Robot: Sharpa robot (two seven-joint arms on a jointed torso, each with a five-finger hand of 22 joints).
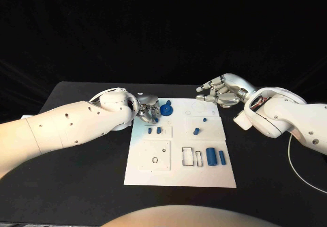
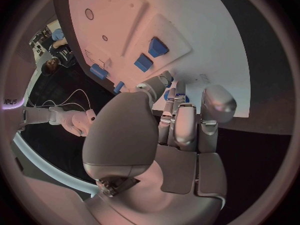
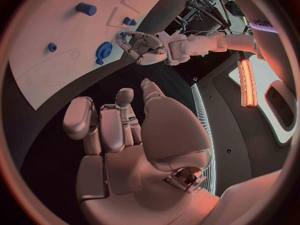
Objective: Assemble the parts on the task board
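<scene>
The left hand (image 1: 146, 113) sits at the far left corner of the white board (image 1: 180, 177), its fingers curled down together just beside the blue gear (image 1: 166, 111). The head view suggests the fingertips are touching or pinching something at the gear's edge, but whether it truly has hold of it I cannot tell; in the left wrist view the fingers (image 2: 180, 127) hide the contact. The right hand (image 1: 219, 92) hovers off the board's far right corner, fingers loosely bent and apart, holding nothing.

The step in hand looks like placing the small blue peg at the fingertips. To do that well, the hand should keep the peg upright and lower it straight, not drag it sideways.

Just on the near side of the left hand stand two small blue pegs (image 1: 154, 130), so any pull back toward the robot risks knocking them. A blue pin (image 1: 196, 131) stands toward the board's middle, and two blue cylinders (image 1: 216, 156) lie close together, nearer the robot. The board's left edge lies right under the hand; beyond it the black counter (image 1: 81, 184) offers open room for retreat to the left.
</scene>
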